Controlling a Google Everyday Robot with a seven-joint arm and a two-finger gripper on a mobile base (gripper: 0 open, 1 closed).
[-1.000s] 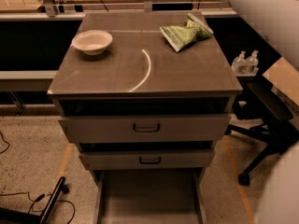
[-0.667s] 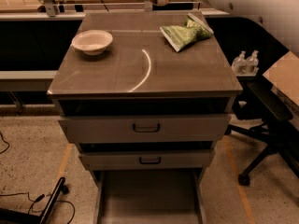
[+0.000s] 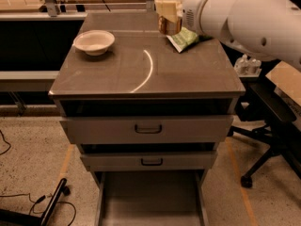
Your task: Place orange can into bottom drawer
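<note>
Gripper (image 3: 168, 9) clamped on can (image 3: 168, 26), held upright above the rear of the cabinet top (image 3: 117, 74), just beside the green bag (image 3: 186, 37), well apart from the bowl (image 3: 94, 41); bottom drawer (image 3: 150, 199) stands open, far below the can.

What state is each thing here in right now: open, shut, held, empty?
orange can: upright, held by the gripper
gripper: shut on the orange can, over the back of the cabinet
bottom drawer: pulled out, empty
upper drawers: pushed in or nearly
bowl: upright, empty
green bag: lying flat
</note>
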